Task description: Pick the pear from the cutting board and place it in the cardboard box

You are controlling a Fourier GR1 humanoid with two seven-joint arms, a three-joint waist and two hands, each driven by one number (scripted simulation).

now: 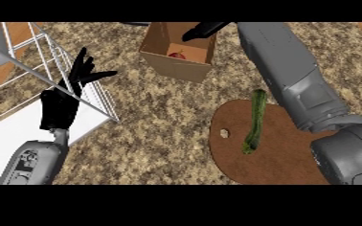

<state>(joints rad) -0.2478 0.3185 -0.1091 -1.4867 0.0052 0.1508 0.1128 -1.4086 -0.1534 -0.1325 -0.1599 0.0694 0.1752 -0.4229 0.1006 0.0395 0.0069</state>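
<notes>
Pear (176, 55) lies inside the box (175, 68), far from the board (283, 160). Our right hand (205, 30) hovers over the box's far rim, fingers relaxed and empty; we should lift it straight up, clear of the walls. Left hand (62, 103) rests spread at left.

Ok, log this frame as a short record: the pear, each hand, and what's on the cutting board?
pear: inside the cardboard box
right hand: above the box's opening, open, holding nothing
left hand: resting open at the view's left, fingers up, behind the wire rack
cutting board: holds a cucumber, no pear
task state: pear looks placed
</notes>
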